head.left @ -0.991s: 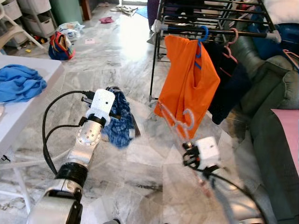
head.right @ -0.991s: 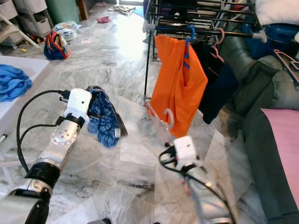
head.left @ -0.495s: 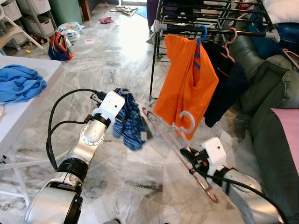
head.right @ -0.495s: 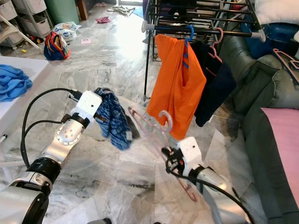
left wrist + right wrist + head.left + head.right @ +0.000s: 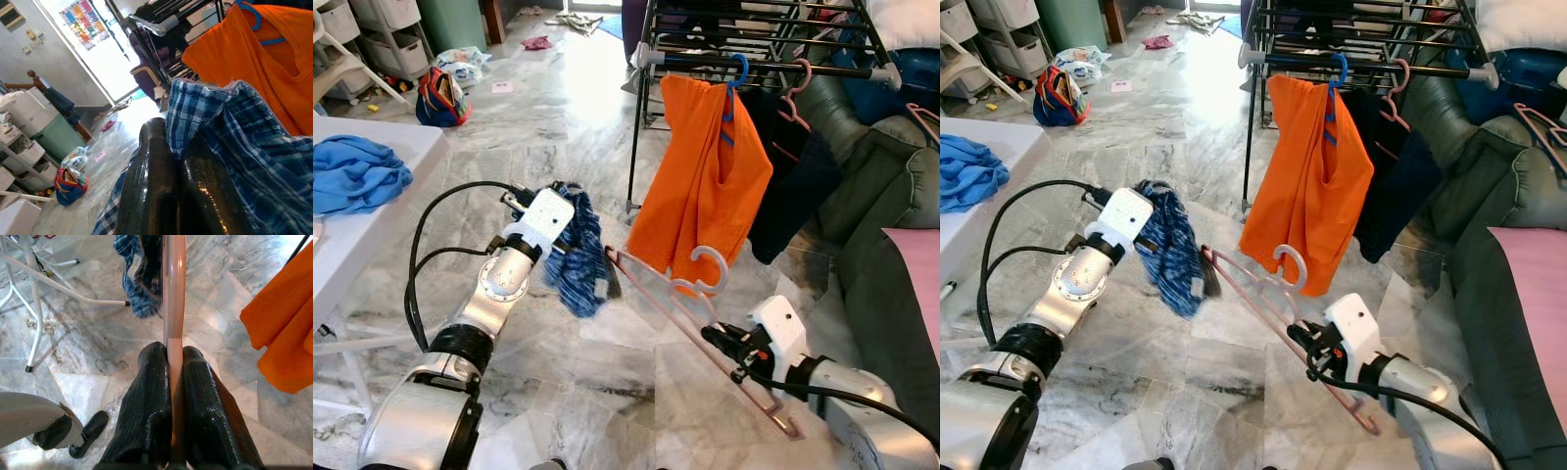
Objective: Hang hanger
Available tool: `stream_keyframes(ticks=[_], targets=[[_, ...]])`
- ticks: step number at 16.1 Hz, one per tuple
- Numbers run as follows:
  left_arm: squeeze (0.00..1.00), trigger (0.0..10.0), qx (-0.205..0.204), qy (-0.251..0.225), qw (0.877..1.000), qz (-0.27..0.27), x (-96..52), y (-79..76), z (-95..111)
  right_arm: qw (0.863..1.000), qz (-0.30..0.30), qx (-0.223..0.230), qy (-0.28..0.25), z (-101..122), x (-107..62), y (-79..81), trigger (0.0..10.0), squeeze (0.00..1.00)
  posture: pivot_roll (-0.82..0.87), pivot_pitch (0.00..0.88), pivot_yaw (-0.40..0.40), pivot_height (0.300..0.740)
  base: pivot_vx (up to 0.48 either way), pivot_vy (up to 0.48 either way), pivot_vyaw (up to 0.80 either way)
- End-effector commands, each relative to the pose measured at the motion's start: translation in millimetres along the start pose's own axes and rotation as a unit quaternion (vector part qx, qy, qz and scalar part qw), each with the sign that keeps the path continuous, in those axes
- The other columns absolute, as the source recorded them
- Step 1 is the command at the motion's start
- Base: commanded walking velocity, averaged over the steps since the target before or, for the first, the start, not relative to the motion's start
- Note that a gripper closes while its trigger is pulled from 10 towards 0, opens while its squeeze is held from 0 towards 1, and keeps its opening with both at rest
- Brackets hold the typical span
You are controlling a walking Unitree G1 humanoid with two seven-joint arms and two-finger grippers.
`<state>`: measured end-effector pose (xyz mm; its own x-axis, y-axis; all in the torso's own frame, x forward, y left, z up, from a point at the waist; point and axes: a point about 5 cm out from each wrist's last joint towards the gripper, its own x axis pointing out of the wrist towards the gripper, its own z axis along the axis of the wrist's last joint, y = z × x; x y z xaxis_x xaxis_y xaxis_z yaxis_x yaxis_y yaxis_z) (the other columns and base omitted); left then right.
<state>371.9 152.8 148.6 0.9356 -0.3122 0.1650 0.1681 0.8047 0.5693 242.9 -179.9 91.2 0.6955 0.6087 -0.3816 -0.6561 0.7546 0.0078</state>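
Well above the grey marble floor [image 5: 558,98], the right pincer [image 5: 722,341] is clamped on the sloping shoulder of a pale pink plastic hanger [image 5: 690,308], whose hook points up toward the orange shirt [image 5: 705,181] on the black metal drying rack [image 5: 754,39] beyond. The hanger looks light, stiff and slick, so holding the shoulder suits it. At left, the left pincer [image 5: 1151,235] is clamped on a limp blue checked cloth [image 5: 1173,259]. A white table [image 5: 372,211] stands far left.

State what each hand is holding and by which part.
The right hand clamps the pink plastic hanger by its sloping shoulder. The left hand pinches the blue plaid cloth at a bunched top edge.
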Motion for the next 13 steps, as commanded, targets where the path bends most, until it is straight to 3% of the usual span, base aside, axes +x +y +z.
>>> stream_keyframes(ticks=[1,5,13], targets=[[0.0,10.0,0.011,-0.003,1.0,0.004,1.5,5.4,1,1.0,0.003,-0.004,-0.006,5,-6.6,-4.3,10.0,0.0,0.03,0.163,-0.011,0.74,0.0,0.0,0.0],[0.0,10.0,0.011,-0.01,1.0,-0.001,3.0,4.4,4,0.999,0.038,-0.005,0.004,3,-11.3,1.9,10.0,0.0,0.03,0.163,-0.006,0.74,0.0,0.0,0.0],[0.0,10.0,-0.028,-0.115,0.991,-0.066,-1.6,-7.9,28,0.999,0.043,0.001,0.012,-5,1.0,4.7,10.0,0.0,0.04,0.17,0.003,0.74,0.0,0.0,0.0]])
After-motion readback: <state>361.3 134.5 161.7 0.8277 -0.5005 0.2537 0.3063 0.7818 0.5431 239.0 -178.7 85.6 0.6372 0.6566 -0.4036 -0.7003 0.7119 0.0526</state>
